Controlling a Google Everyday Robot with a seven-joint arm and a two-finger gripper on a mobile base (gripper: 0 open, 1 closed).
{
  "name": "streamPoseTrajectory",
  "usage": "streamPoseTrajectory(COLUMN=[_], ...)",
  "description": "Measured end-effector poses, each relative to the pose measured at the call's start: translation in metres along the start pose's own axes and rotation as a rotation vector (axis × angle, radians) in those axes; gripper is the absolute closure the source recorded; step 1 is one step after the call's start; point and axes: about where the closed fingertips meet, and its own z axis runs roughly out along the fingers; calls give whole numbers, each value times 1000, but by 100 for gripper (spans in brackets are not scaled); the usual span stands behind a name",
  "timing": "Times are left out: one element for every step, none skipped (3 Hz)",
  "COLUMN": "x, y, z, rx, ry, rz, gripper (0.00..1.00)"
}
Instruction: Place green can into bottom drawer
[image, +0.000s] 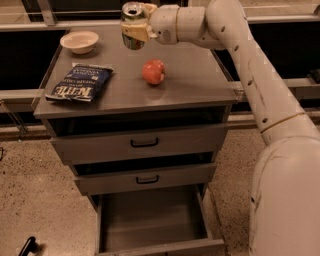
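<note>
The green can (132, 26), with its silver top up, is held upright in my gripper (136, 28), lifted clear above the back middle of the cabinet top (185, 75). The gripper's cream fingers (137, 31) are shut around the can's body. My white arm reaches in from the right. The bottom drawer (150, 220) stands pulled open at the base of the cabinet, its plain grey inside showing. It lies well below and toward the front of the can.
A red apple (153, 71) sits on the cabinet top just right of and below the can. A blue chip bag (80, 83) lies at the left. A white bowl (79, 41) stands at the back left. Two upper drawers (145, 143) with black handles are slightly ajar.
</note>
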Motion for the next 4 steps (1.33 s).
streamPoseTrajectory(x=[-32,-42,-33,12], y=[21,61,106,163], z=[-21,-64,-99,-129], rx=[-56,-76,-80,-139], ry=[-48,2,65,94], rz=[-90,-143,-127,-18], gripper=[100,100,100,100])
